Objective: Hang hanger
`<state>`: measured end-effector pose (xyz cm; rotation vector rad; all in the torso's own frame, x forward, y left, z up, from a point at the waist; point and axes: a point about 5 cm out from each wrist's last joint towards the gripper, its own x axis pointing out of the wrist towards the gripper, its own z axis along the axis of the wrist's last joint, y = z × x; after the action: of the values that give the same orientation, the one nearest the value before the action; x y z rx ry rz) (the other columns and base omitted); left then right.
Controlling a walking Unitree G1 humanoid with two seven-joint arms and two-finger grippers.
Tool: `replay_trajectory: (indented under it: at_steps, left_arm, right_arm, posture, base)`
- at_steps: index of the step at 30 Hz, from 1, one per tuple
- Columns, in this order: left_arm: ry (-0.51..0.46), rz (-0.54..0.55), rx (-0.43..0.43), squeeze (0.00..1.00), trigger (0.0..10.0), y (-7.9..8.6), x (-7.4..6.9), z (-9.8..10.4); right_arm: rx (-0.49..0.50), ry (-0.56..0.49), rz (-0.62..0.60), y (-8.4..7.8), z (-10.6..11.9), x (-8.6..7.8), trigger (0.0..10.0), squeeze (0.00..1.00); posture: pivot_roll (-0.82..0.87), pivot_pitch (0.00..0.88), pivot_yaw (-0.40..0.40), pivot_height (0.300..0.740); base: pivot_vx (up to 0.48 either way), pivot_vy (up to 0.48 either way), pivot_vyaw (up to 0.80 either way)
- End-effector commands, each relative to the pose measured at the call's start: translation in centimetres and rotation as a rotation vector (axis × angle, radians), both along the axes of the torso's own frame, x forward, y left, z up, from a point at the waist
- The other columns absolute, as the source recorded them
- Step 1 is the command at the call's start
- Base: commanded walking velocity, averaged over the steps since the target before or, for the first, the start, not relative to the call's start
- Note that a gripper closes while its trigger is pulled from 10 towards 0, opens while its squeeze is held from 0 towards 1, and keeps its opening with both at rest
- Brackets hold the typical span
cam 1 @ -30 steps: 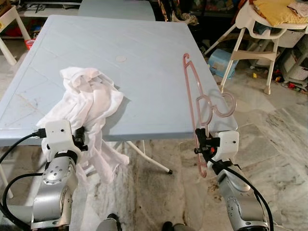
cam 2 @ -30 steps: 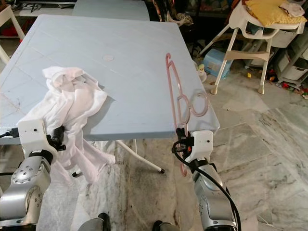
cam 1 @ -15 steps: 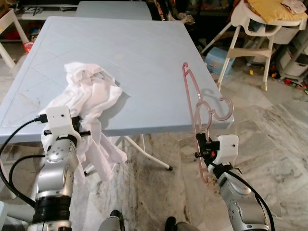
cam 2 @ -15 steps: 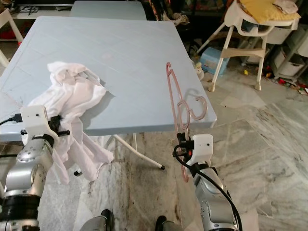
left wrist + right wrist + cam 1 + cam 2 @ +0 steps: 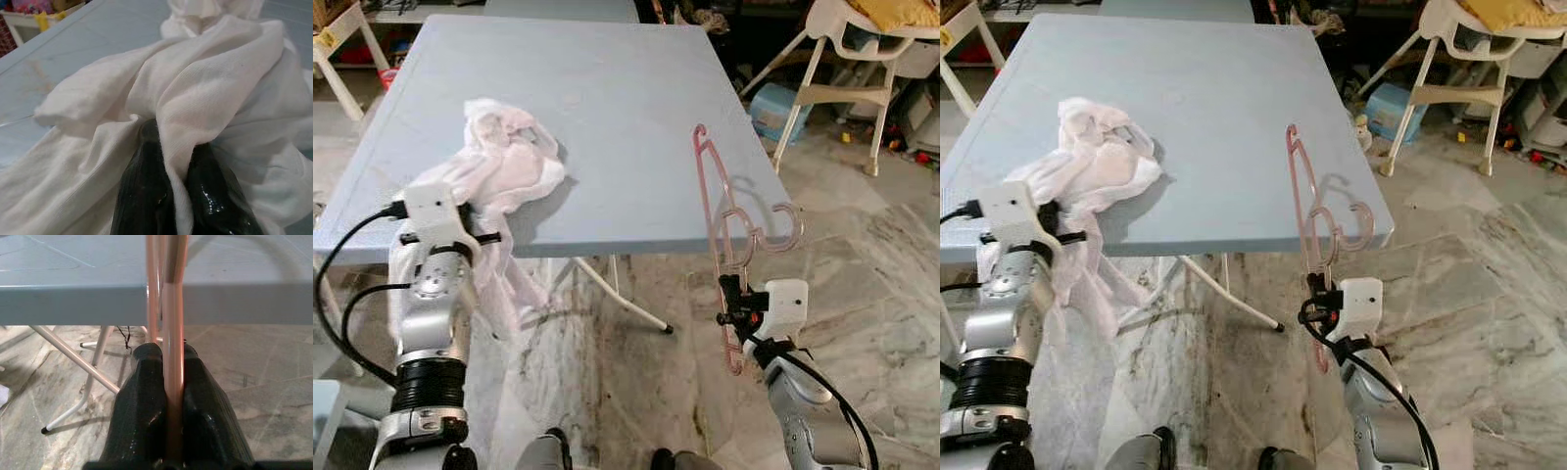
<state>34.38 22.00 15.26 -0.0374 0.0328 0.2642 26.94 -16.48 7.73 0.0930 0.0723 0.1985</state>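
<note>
The right claw has drawn back from the surface, clamped low on the stiff, light pink hanger, the left claw pinching soft white cloth

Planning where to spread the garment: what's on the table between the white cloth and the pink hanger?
Nothing: between the white cloth and the pink hanger the table is bare, as both eye views show.

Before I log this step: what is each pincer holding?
Left pincer: shut on white crumpled cloth.
Right pincer: shut on pink plastic hanger.
</note>
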Motion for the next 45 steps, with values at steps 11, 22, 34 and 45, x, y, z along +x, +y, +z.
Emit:
replay_trajectory:
  at_steps: [11,22,34,45]
  left_arm:
    - [-0.054,0.019,0.015,0.0,8.4,1.1,1.9,2.2]
    - [-0.103,-0.053,0.033,0.0,10.0,-0.7,5.8,6.3]
    - [-0.35,-0.185,0.098,0.0,10.0,-5.4,7.8,14.3]
    - [-0.491,-0.255,0.31,0.0,10.0,-8.3,7.2,14.5]
  right_arm:
    - [0.002,0.046,-0.018,-0.1,-0.8,-0.4,10.0,0.0]
    - [0.007,0.042,-0.02,0.4,-0.8,-0.3,10.0,0.0]
    - [-0.011,0.011,-0.079,-0.2,-0.5,-0.4,10.0,0.0]
    - [-0.015,0.006,-0.091,-0.2,-0.5,-0.8,10.0,0.0]
  posture:
    - [-0.02,0.154,-0.034,0.74]
    - [-0.02,0.156,-0.019,0.74]
    - [-0.06,0.145,0.003,0.74]
    - [-0.07,0.147,-0.002,0.74]
  base:
    - [0.414,0.0,0.0]
    - [0.454,0.0,0.0]
    - [0.199,0.0,0.0]
    - [0.0,0.0,0.0]
